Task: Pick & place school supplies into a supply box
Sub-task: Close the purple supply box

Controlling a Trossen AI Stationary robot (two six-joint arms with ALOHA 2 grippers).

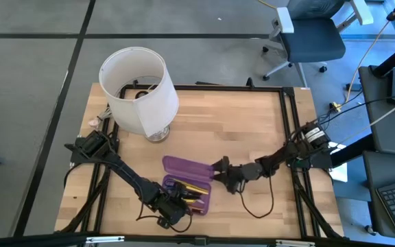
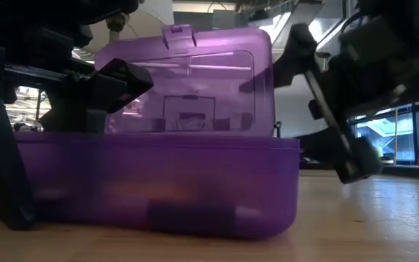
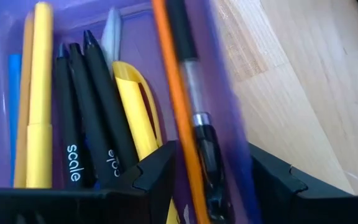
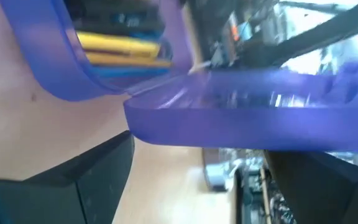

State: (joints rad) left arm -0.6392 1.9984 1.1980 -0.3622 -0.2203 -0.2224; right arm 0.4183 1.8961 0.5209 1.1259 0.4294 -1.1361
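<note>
Supply box [image 1: 186,184], translucent purple, is set open on the wooden surface [image 1: 238,130], its lid [image 2: 188,80] raised upright on the hinge. Left hand [image 1: 172,206] is held over the near end of the box, fingers apart, with a dark pen with a clear barrel [image 3: 194,106] and an orange pencil [image 3: 174,93] seen between them along the box wall; whether either is gripped cannot be told. Inside the box, beside that hand, are stored: yellow pencils [image 3: 39,93], black pens marked "scale" [image 3: 89,112], a yellow-handled item [image 3: 135,112] and a blue item [image 3: 13,118]. Right hand [image 1: 228,177] is placed just beside the raised lid, fingers wide apart, the lid edge [image 4: 253,121] lying across the gap between them. White lampshade [image 1: 141,89] stands well apart from both hands, at the far side of the surface.
</note>
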